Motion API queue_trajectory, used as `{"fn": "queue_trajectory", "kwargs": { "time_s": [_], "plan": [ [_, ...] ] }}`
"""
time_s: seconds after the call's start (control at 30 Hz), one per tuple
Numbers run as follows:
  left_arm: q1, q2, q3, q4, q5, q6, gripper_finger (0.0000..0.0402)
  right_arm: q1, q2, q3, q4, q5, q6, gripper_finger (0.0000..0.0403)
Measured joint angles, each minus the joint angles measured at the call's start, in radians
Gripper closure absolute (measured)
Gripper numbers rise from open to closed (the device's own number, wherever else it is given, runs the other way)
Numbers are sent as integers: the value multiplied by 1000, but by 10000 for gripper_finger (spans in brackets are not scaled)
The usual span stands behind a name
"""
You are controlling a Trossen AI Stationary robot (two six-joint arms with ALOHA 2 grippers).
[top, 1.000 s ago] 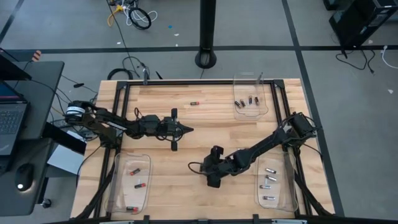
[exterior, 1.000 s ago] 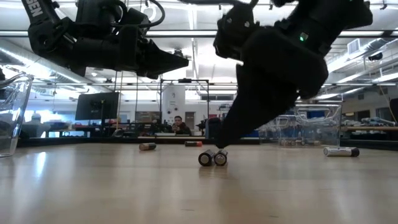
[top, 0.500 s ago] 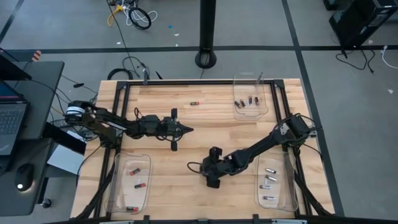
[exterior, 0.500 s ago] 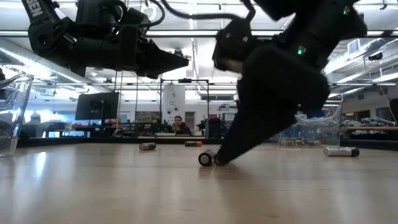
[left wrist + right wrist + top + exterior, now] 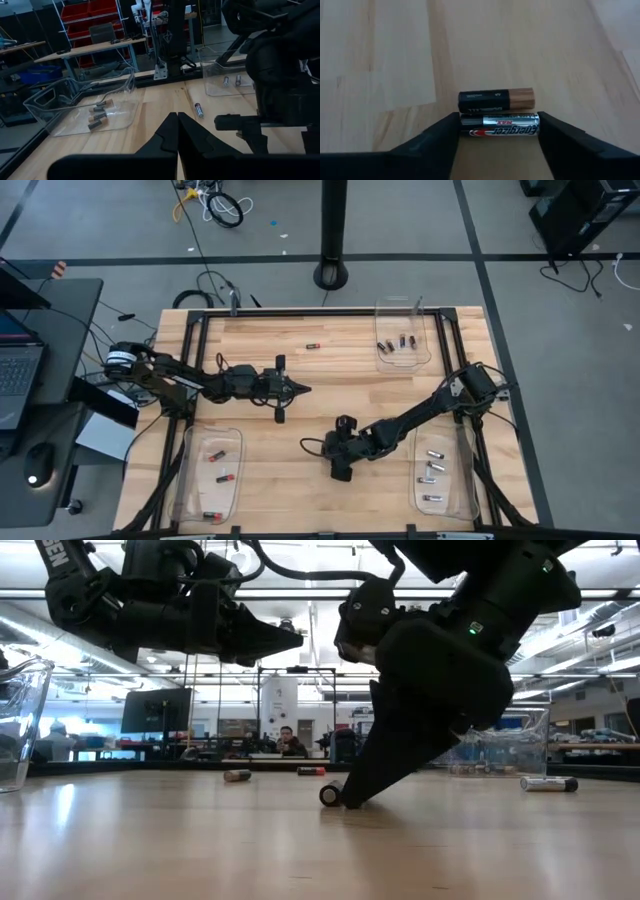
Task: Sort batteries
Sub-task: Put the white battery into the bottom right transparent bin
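Two batteries lie side by side on the table, a black-and-copper one point(image 5: 496, 100) and a silvery one point(image 5: 499, 125). My right gripper point(image 5: 499, 131) is down at the table's middle near part point(image 5: 338, 458), with a finger at each end of the silvery cell. In the low view only one cell end point(image 5: 329, 795) shows beside its fingertip. My left gripper point(image 5: 300, 388) hovers shut above the table's left middle point(image 5: 177, 125). A red-banded battery point(image 5: 313, 345) lies loose near the far edge. My right gripper has the silvery battery pinched lengthwise, one finger point(image 5: 445, 132) at its left end point(image 5: 465, 120) and the other at its right end point(image 5: 534, 120). The fingers slant down from the table's right. The battery lies flat on the wood, touching the black-and-copper cell.
Three clear trays stand on the table: far right point(image 5: 403, 345) with dark cells, near left point(image 5: 212, 470) with red-banded ones, near right point(image 5: 440, 475) with silvery ones. More loose batteries show in the low view point(image 5: 237, 776) point(image 5: 548, 783). A person sits far behind the table point(image 5: 288, 743).
My right gripper has come down onto the pair of batteries. In the low view its finger now covers the right one of the two cell ends. The left arm has kept still.
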Motion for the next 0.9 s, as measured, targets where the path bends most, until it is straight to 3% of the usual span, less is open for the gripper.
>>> {"fn": "queue_trajectory", "kwargs": {
  "time_s": [0.07, 0.2, 0.37, 0.7, 0.9],
  "plan": [
    [0, 0, 0, 0, 0, 0, 394, -1, -1, 6, -12, -14, 5, 170],
    [0, 0, 0, 1, 0, 0, 394, -2, 1, 38, -68, -30, 7, 170],
    [0, 0, 0, 7, -1, -1, 394, 6, 6, 129, -260, -55, 9, 170],
    [0, 0, 0, 12, 3, 0, 394, 68, 7, 475, -829, -77, 87, 170],
    [0, 0, 0, 12, 3, 3, 394, 144, 5, 690, -1264, -79, 261, 170]
  ]
}}
